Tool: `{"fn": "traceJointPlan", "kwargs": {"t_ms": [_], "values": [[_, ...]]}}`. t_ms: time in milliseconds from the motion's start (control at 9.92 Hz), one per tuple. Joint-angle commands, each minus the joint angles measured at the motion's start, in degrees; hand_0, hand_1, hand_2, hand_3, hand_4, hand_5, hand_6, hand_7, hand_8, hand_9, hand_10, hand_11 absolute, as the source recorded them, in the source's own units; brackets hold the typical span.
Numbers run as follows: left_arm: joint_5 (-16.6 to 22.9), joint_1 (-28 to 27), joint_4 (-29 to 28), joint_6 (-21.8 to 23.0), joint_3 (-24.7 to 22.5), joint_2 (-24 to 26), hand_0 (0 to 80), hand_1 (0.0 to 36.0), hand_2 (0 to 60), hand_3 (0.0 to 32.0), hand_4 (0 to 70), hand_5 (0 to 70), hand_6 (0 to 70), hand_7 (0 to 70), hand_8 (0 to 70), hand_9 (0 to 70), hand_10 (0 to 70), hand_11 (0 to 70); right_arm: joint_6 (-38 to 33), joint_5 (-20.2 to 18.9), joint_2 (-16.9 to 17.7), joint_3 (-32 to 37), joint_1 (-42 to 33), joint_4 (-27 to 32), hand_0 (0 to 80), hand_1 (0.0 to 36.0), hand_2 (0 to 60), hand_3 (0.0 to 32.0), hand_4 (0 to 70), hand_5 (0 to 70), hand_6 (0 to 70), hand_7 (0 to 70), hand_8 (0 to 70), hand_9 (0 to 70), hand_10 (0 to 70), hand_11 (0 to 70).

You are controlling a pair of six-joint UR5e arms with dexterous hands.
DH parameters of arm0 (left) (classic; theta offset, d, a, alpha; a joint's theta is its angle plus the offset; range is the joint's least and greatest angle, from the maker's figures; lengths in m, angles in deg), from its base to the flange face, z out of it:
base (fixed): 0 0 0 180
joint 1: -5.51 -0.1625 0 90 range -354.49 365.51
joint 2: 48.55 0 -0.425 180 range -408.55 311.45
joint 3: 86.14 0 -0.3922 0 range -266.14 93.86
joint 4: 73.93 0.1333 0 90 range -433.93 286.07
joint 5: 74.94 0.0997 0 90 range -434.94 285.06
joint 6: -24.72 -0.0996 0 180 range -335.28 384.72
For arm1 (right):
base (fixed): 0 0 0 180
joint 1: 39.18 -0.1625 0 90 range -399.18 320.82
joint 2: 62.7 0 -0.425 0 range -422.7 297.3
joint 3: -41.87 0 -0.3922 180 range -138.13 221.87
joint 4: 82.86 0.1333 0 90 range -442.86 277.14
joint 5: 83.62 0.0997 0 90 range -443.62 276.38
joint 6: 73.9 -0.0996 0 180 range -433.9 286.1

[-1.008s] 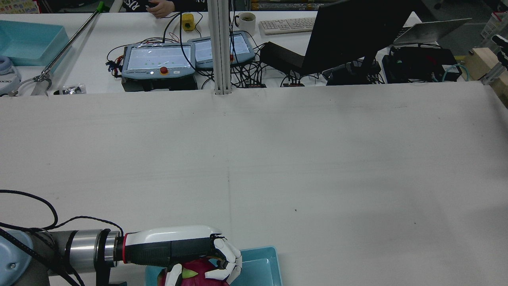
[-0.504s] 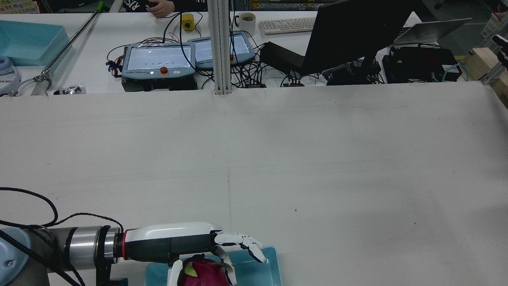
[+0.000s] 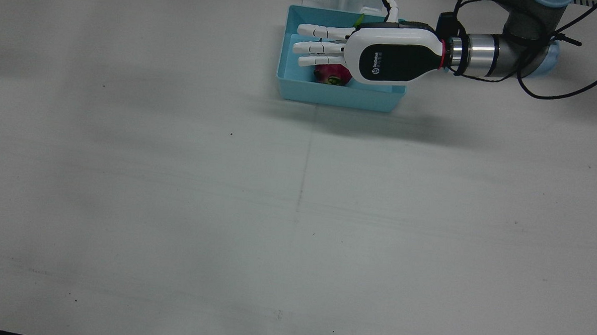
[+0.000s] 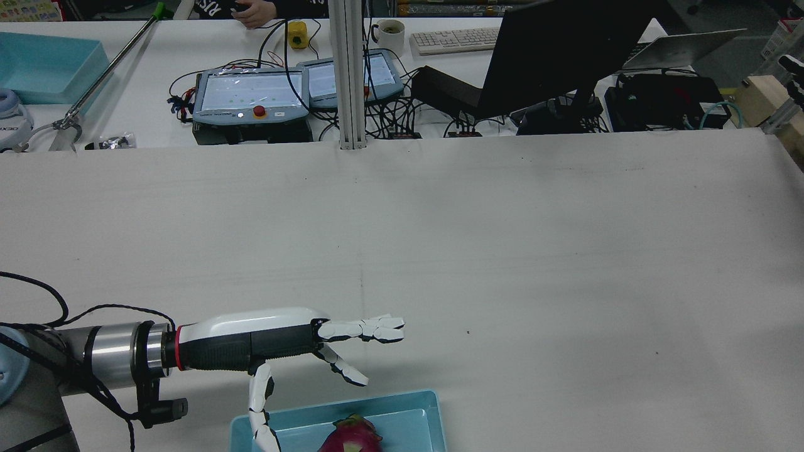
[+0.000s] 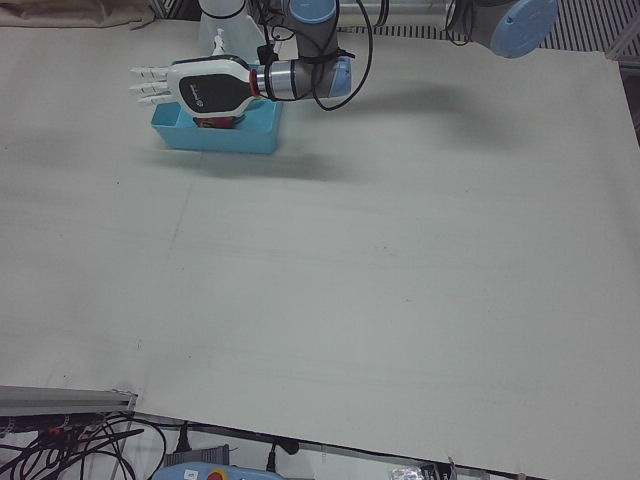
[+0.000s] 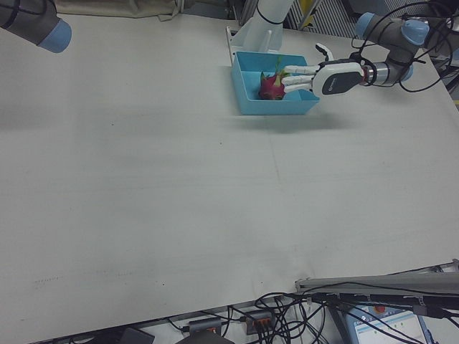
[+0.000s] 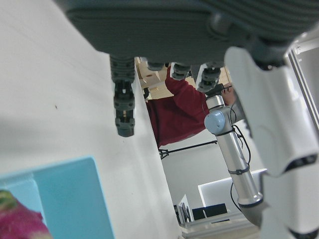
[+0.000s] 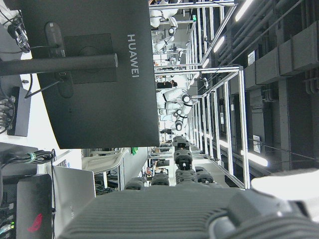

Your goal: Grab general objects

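Note:
A pink dragon fruit [image 3: 328, 73] with green scales lies in a light blue tray [image 3: 342, 96] at the robot's edge of the table. It also shows in the rear view [image 4: 352, 436] and the right-front view [image 6: 270, 86]. My left hand [image 3: 379, 52] hovers over the tray with its fingers [image 4: 370, 329] stretched out and apart, palm down, holding nothing. It stands clear above the fruit in the rear view [image 4: 270, 342]. My right hand [image 8: 164, 209] shows only in its own view, far from the tray, its fingers extended and empty.
The tray [image 4: 414, 417] sits right in front of a white pedestal. Beyond the table's far edge stand two teach pendants [image 4: 251, 97], a metal post [image 4: 348, 75] and a black monitor [image 4: 565, 50]. The right arm's elbow [image 6: 36, 21] hangs over the far corner.
My left hand opened, let go of the dragon fruit and moved sideways away from it. The fruit now lies in the tray on its own.

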Motion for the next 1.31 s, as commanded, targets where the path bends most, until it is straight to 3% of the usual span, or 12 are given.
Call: {"fn": "traceJointPlan", "kwargs": {"t_ms": [0, 101, 303, 605, 807, 1008, 1210], "values": [[0.0, 11.3, -2.4, 0.0, 5.9, -0.4, 60.7, 30.6, 18.1, 2.4, 0.7, 11.2, 0.0, 12.4, 0.0, 1.0, 0.0, 0.0, 0.0, 0.0, 0.0, 0.0, 0.0, 0.1, 0.0, 0.0, 0.0, 0.0, 0.0, 0.0, 0.0, 0.0, 0.0, 0.0, 0.0, 0.0], [0.0, 14.2, -2.7, 0.0, 7.3, -0.2, 61.1, 30.5, 17.4, 0.0, 3.3, 11.4, 0.0, 13.5, 0.0, 1.3, 0.0, 0.0, 0.0, 0.0, 0.0, 0.0, 0.0, 0.0, 0.0, 0.0, 0.0, 0.0, 0.0, 0.0, 0.0, 0.0, 0.0, 0.0, 0.0, 0.0], [0.0, 16.4, -4.5, 0.0, 10.5, 0.2, 60.9, 29.8, 16.8, 0.0, 6.8, 12.4, 0.9, 16.2, 0.0, 1.8, 0.0, 0.5, 0.0, 0.0, 0.0, 0.0, 0.0, 0.0, 0.0, 0.0, 0.0, 0.0, 0.0, 0.0, 0.0, 0.0, 0.0, 0.0, 0.0, 0.0], [0.0, 25.4, -6.7, 0.0, 12.5, -0.2, 59.0, 27.5, 14.8, 0.0, 10.2, 12.7, 2.6, 19.8, 0.0, 2.5, 0.0, 1.3, 0.0, 0.0, 0.0, 0.0, 0.0, 0.0, 0.0, 0.0, 0.0, 0.0, 0.0, 0.0, 0.0, 0.0, 0.0, 0.0, 0.0, 0.0], [-0.3, 30.0, -10.0, -0.2, 16.8, -0.9, 57.2, 25.1, 11.0, 0.0, 9.7, 12.4, 2.4, 20.3, 0.0, 2.6, 0.0, 2.1, 0.0, 0.0, 0.0, 0.0, 0.0, 0.1, 0.0, 0.0, 0.0, 0.0, 0.0, 0.0, 0.0, 0.0, 0.0, 0.0, 0.0, 0.0], [-1.6, 33.7, -13.7, -0.1, 20.2, -3.0, 55.9, 23.2, 8.9, 0.0, 12.2, 12.5, 4.3, 21.9, 0.0, 2.9, 0.0, 2.1, 0.0, 0.0, 0.0, 0.0, 0.0, 0.1, 0.0, 0.0, 0.0, 0.0, 0.0, 0.0, 0.0, 0.0, 0.0, 0.0, 0.0, 0.0], [-5.7, 36.7, -17.0, -0.3, 25.5, -3.3, 54.3, 20.7, 6.4, 0.0, 14.5, 12.6, 6.4, 24.1, 0.2, 3.4, 0.0, 1.6, 0.0, 0.0, 0.0, 0.0, 0.0, 0.1, 0.0, 0.0, 0.0, 0.0, 0.0, 0.0, 0.0, 0.0, 0.0, 0.0, 0.0, 0.0]]}}
